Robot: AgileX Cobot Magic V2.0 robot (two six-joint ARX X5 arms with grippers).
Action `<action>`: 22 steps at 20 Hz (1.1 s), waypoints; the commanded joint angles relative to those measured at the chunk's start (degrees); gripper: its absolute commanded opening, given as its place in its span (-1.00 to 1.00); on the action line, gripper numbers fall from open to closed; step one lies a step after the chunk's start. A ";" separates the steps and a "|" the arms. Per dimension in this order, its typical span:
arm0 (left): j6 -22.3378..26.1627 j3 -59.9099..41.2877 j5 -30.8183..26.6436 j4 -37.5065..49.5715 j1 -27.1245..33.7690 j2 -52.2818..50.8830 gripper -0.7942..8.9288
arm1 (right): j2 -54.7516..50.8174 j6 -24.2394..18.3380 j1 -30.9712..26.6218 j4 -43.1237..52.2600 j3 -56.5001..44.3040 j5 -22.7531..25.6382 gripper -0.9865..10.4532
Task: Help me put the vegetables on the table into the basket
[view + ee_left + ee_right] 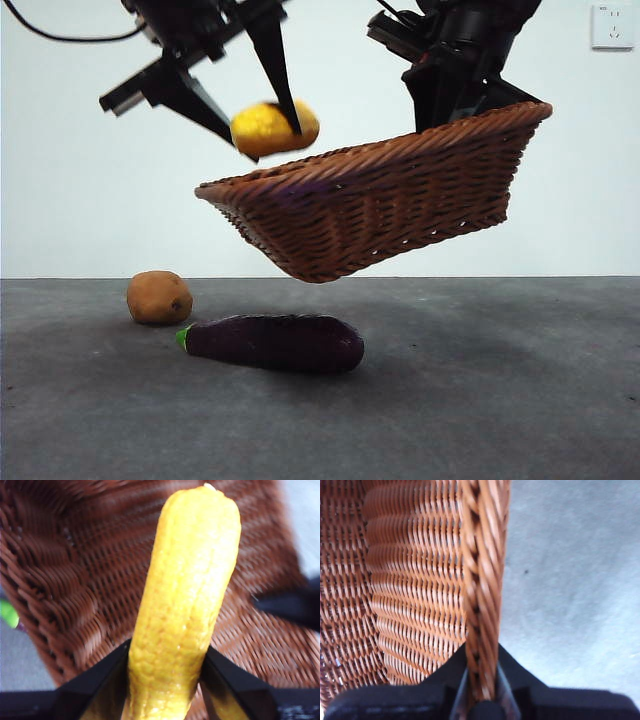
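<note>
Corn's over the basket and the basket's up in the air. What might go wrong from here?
1. The right gripper holds the basket by one rim only, and it hangs tilted above the table; a dropped corn cob could roll toward the low side or shake the grip.
2. The left gripper holds the cob near one end, so it may pivot on release.
3. The eggplant and potato lie below; lowering the basket could hit them.

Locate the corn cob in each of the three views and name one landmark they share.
Front view: the corn cob hangs in the left gripper, above the lifted basket's low end.
Left wrist view: the cob runs up the picture's middle, clamped between the jaws, over the basket's inside.
Right wrist view: not in it.
Shared landmark: the basket, its rim held by the right gripper.
</note>
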 commanded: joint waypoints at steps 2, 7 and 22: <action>-5.42 -0.04 -0.77 1.29 0.07 2.23 -0.40 | -0.28 1.03 1.31 0.37 0.22 0.02 -0.86; -5.51 -0.02 -2.16 3.78 0.92 2.21 -0.05 | -0.28 0.94 1.27 -0.20 0.22 1.79 -0.86; 2.58 4.39 -0.72 4.87 25.11 11.04 -0.04 | -0.28 -5.31 -9.66 -4.55 0.22 6.43 -0.86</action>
